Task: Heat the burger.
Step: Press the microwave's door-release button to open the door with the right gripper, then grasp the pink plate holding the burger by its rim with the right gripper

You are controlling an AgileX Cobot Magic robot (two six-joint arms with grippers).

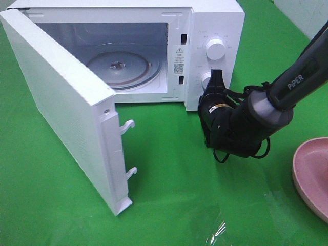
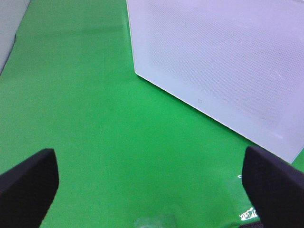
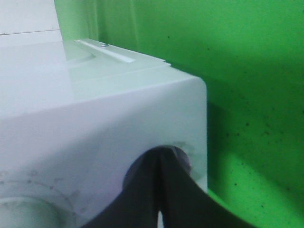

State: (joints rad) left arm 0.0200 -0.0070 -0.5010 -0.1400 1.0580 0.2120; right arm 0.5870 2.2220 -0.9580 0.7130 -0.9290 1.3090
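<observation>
The burger is out of view in every frame. A white microwave (image 1: 218, 23) stands at the back with its door (image 1: 56, 102) swung wide open to the left and a bare glass turntable (image 1: 123, 66) inside. My right gripper (image 1: 216, 78) is shut, its black fingers pressed together, with the tips against the lower knob (image 1: 206, 82) of the control panel. The right wrist view shows those closed fingertips (image 3: 159, 159) over the knob (image 3: 184, 159) on the microwave front (image 3: 95, 118). My left gripper (image 2: 149, 183) is open over green cloth, beside the door (image 2: 228, 61), holding nothing.
A round pink plate (image 1: 313, 174) lies at the right edge, partly cut off, and the part that shows holds nothing. The upper knob (image 1: 215, 49) sits above the right gripper. The open door juts far forward on the left. Green cloth (image 1: 169, 169) covers the table.
</observation>
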